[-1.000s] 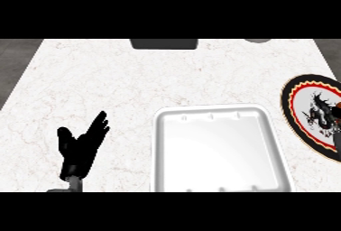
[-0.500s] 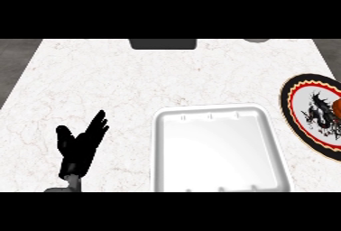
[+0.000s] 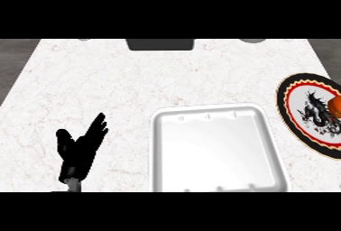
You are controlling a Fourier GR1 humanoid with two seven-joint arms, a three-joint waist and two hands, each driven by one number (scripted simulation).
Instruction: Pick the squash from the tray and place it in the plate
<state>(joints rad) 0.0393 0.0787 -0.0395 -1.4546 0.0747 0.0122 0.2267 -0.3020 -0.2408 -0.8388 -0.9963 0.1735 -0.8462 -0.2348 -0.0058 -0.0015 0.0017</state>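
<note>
One hand is in view: the left hand (image 3: 78, 151), low at the view's left, resting on or just above the white marbled counter (image 3: 133, 85), fingers straight and spread, pointing up and to the right, thumb out to the left. It holds nothing. A short piece of grey forearm shows below it at the lower edge. The right hand does not show.

Just right of that hand, apart from it, lies the white tray (image 3: 216, 151), a rounded rectangle with a raised rim; its near edge reaches the bottom of the scene.

Farther right and slightly beyond the tray, cut by the right edge of the view, sits the plate (image 3: 303, 126): black rim with a yellowish scalloped line, a red ring, and a white centre bearing a black dragon figure. An orange rounded object, taken to be the squash (image 3: 335, 107), shows at the right edge over the plate's centre; only a small part is visible.

Farthest, at the counter's back edge, a dark rectangular object (image 3: 160, 44) sits near the middle.
</note>
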